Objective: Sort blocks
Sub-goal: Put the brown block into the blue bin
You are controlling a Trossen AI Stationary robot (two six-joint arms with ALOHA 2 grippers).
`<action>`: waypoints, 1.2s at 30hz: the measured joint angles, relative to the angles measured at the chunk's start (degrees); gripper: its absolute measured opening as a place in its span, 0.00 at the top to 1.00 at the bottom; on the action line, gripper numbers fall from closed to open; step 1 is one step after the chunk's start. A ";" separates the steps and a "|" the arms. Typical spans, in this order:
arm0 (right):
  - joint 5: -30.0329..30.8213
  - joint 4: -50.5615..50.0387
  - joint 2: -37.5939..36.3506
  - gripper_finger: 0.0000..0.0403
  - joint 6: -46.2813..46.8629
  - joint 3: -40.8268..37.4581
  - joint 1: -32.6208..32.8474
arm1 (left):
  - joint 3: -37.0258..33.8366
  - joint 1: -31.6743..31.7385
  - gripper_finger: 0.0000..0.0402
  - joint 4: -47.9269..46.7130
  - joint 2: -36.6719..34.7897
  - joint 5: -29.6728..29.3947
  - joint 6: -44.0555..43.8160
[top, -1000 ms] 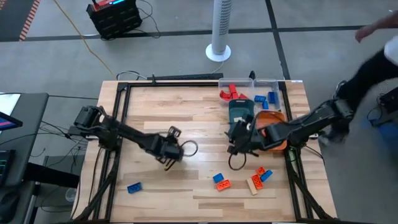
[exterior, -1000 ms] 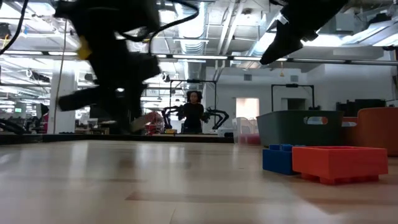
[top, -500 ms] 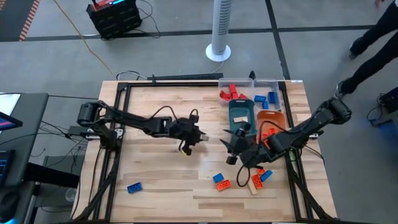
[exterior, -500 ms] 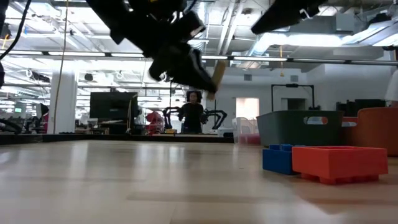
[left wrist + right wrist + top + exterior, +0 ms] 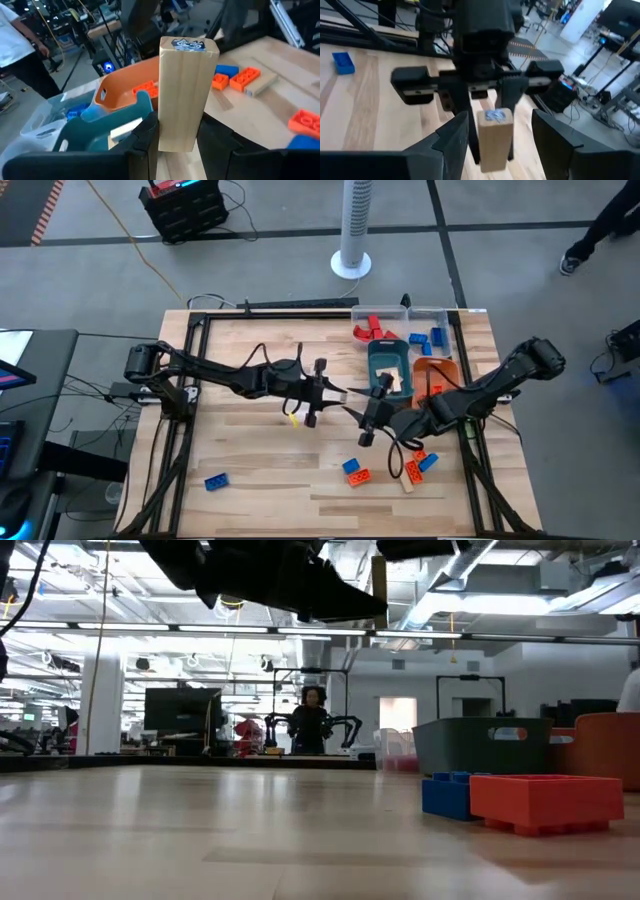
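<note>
The table (image 5: 250, 470) carries three trays at its far right corner — a clear tray (image 5: 425, 320) with red and blue blocks in it, a teal tray (image 5: 388, 358) and an orange tray (image 5: 438, 370) beside it. More loose blocks lie on the bare wood: a cluster of orange, blue and tan ones (image 5: 400, 470) near the right front, and a lone blue block (image 5: 215, 481) at the left front.

Both arms meet in mid-air over the table's middle. The left gripper (image 5: 177, 137) is clamped on the lower part of a pale tan wooden block (image 5: 186, 90), held upright with a small sticker on its top face. The right gripper (image 5: 490, 135) faces it with fingers spread wide, one on each side of the block and not touching it.

This looks like a handover. To do it well, the right fingers should close on the block's free upper part, squarely on its flat sides, and the left should let go only once that grip is firm — a skewed pinch would let the smooth wood twist or drop. The teal tray, which already holds a pale piece, seems the likely destination.
</note>
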 joint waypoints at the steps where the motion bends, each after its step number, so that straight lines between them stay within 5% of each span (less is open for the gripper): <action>1: -0.05 0.84 0.00 0.46 -0.94 0.00 -0.02 | 0.00 0.00 0.76 0.37 0.00 0.02 -0.31; 14: -8.57 4.30 0.00 0.47 -2.28 0.00 -6.06 | 0.00 0.00 0.76 6.89 0.00 2.06 -3.99; 22: -10.37 4.68 0.00 0.76 -3.18 0.00 -7.21 | 0.00 0.04 0.75 7.65 0.00 1.67 -5.82; 31: -11.29 2.38 -0.54 0.82 -1.20 0.00 -7.99 | 0.00 -0.04 0.41 0.88 -1.20 -7.82 -6.00; 36: -7.84 -11.39 -1.36 0.82 11.38 0.09 -12.14 | 0.00 -0.14 0.30 -13.31 -6.81 -11.90 -7.10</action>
